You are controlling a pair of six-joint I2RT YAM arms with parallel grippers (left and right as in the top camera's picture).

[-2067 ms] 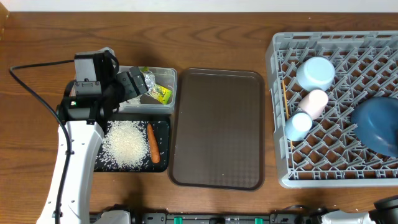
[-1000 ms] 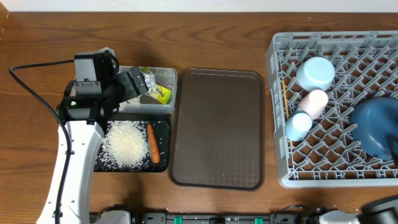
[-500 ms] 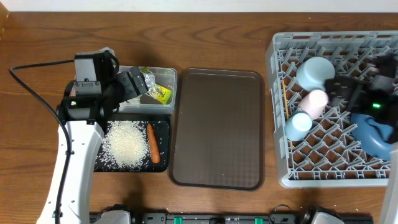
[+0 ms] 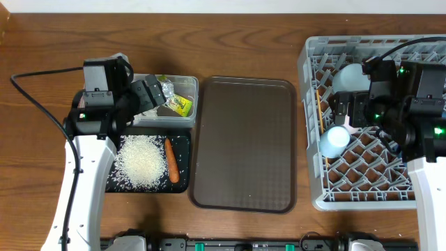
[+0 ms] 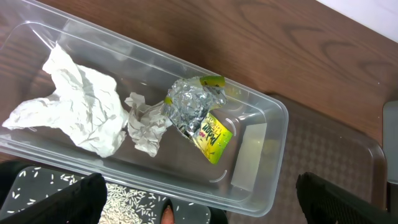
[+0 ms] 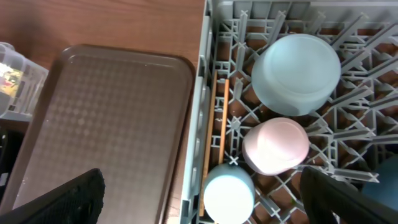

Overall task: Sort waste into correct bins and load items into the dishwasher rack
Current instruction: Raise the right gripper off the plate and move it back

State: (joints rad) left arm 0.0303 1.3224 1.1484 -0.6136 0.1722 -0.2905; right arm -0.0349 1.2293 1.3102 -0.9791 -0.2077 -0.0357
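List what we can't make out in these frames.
Round dark blue plate: overhead, covered by the right arm; right wrist view crops it at the edge.
Small pink cup: overhead, mostly under the right hand.
Crumpled white paper napkins: overhead, behind the left arm.

Dark blue plate (image 6: 388, 165) mostly off-frame

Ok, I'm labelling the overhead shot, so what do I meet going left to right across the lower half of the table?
In order: white rice → orange carrot → brown serving tray → light blue cup, standing in the grey rack.
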